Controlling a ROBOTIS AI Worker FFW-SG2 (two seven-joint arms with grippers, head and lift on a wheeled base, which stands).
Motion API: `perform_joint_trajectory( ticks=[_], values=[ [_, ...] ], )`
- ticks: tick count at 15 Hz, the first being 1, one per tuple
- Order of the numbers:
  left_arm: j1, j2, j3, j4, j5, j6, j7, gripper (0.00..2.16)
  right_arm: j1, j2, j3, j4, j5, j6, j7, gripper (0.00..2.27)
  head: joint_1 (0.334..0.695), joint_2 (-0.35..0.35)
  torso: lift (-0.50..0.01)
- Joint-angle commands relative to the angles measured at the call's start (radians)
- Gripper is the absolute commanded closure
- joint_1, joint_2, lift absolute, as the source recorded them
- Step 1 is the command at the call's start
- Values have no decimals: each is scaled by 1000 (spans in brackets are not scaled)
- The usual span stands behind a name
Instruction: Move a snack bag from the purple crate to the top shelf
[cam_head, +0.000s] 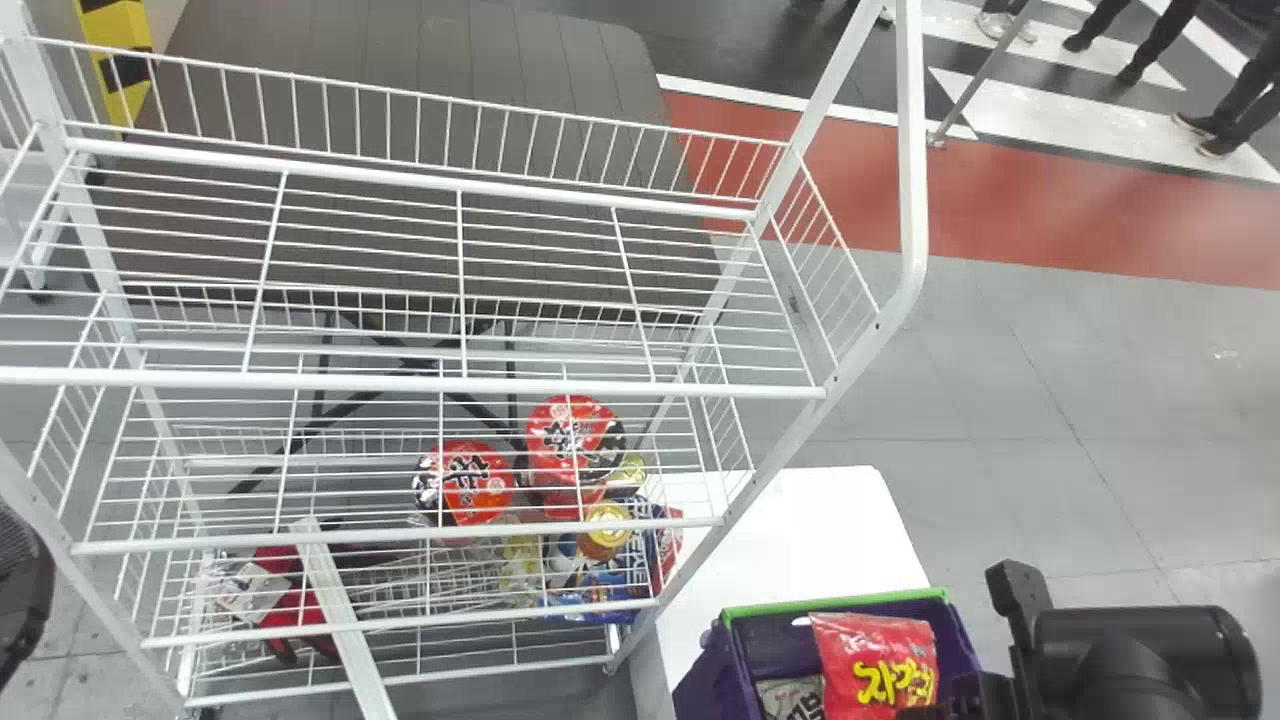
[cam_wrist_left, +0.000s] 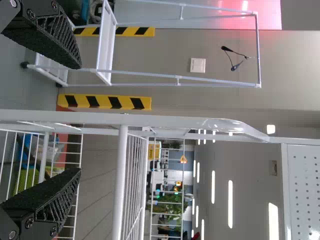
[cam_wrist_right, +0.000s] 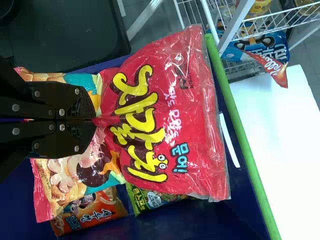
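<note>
Pinching the red bag (cam_wrist_right: 192, 115), the right end effector (cam_head: 937, 711) overhangs packets (cam_wrist_right: 92, 212) the wrist view reveals.

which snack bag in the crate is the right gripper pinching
The red bag with yellow lettering: the right gripper is shut on its edge; the other bags lie lower in the crate.

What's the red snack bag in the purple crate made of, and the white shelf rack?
The red snack bag looks like thin, glossy plastic film, going by its wrinkles and highlights. The white shelf rack is probably metal wire and tubing, painted or plastic-coated, given its slim, smooth bars.
</note>
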Motion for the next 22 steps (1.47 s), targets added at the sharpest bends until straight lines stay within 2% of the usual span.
perform_joint_trajectory(
  ticks=[1,17,22],
  values=[
    [2,-1,-1,0,-1,0,-2,76,0,0,0,0,0,-6,2,2067,695,-350,-66],
    [12,2,-3,-6,-3,-6,-3,76,17,2,-12,-3,0,-12,3,2067,695,-350,-2],
    [8,2,-14,-5,-6,-3,-5,76,17,2,-23,-15,0,4,26,2067,695,-350,9]
  ],
)
